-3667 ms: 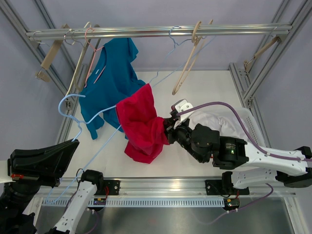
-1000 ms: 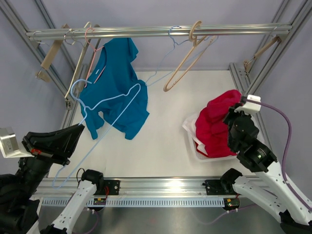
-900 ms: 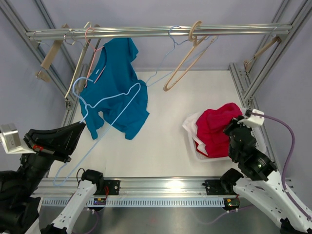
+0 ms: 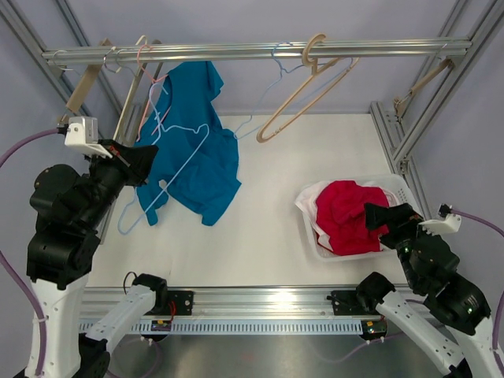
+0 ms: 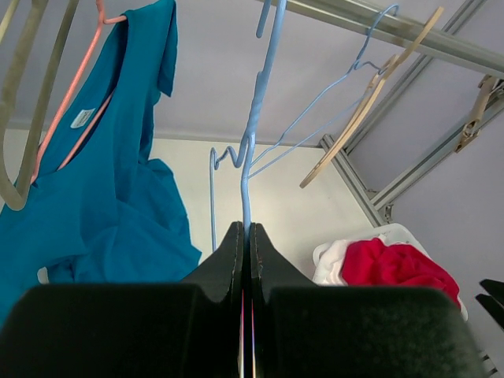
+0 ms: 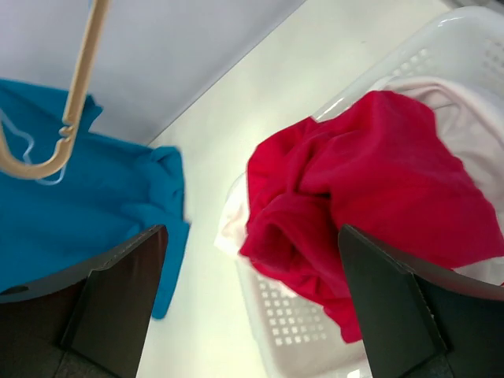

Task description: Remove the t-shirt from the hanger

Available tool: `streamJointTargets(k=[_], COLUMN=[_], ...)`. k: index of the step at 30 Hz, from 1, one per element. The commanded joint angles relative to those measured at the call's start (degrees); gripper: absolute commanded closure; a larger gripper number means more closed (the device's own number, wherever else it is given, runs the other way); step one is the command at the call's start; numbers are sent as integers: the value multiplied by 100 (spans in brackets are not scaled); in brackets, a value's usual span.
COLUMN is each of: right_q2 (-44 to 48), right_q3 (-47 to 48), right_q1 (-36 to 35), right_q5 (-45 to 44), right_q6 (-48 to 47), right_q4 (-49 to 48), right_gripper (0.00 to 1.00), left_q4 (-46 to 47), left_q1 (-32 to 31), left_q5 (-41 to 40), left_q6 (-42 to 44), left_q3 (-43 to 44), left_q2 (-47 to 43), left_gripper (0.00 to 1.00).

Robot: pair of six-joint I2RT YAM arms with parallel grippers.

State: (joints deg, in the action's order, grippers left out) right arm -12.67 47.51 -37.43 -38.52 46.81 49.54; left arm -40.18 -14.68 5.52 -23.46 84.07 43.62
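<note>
At the far left the left claw is raised above the desk, its two black fingers pressed narrow onto the shoulder wire of a bare light-blue wire hanger. The wrist view shows the pads pinching the wire with no gap. The hanger stands nearly upright out of the claw, just in front of a teal short-sleeved t-shirt, with no garment on it. Whether its hook reaches the silver aluminium rail overhead I cannot tell.

The teal t-shirt hangs from that rail on a thin pink hanger, its body draped down toward the desk. Further along the rail, near the middle, another thin blue wire hanger and a beige wooden hanger dangle tilted, both bare.

To the right sits a white perforated plastic basket on the desk. The red t-shirt lies crumpled inside it, on top of a white cloth that spills over the basket's left rim — it is off every hanger and well apart from the blue one in the left claw.

The right claw hovers just above the red t-shirt at the basket's near right side. Its fingers are spread wide (the wrist view shows one at each edge of the picture) and nothing sits between them — the red fabric lies below, out of their grip.
</note>
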Motion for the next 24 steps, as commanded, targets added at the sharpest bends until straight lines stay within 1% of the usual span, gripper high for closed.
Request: streamJointTargets(k=[1, 3, 6, 8, 11, 12, 13, 14, 17, 21, 24], right_q2=[-131, -131, -157, -175, -280, -332, -429, -491, -631, -667, -676], right_q3=[599, 847, 1400, 1524, 1648, 1648, 1630, 1595, 1376, 1121, 989], right_q1=[16, 16, 25, 25, 25, 25, 17, 25, 25, 17, 16], right_q5=[871, 1292, 1479, 1540, 1821, 1900, 1997, 2276, 2638, 2754, 2797], right_q6=[-356, -383, -470, -602, -787, -900, -954, -998, -1103, -1261, -1314], right_q4=[460, 574, 767, 742, 532, 470, 417, 242, -118, -401, -533], right_gripper=[1, 1, 0, 1, 0, 1, 1, 1, 1, 0, 0], left_q4=[406, 423, 468, 511, 1239, 1572, 1679, 1846, 1996, 2435, 2471], left_q1=[-26, -26, -26, -26, -26, -26, -26, -26, -26, -26, -35], left_q5=[-174, -279, -219, -8, 344, 397, 519, 590, 801, 1065, 1240], left_q6=[219, 280, 386, 395, 395, 378, 378, 351, 281, 150, 88], left_q3=[311, 390, 539, 645, 427, 347, 373, 417, 680, 874, 1093], left_q2=[261, 436, 788, 999, 1149, 1254, 1333, 1421, 1834, 2273, 2625], left_gripper=[100, 100, 100, 100, 100, 100, 100, 100, 100, 100, 100])
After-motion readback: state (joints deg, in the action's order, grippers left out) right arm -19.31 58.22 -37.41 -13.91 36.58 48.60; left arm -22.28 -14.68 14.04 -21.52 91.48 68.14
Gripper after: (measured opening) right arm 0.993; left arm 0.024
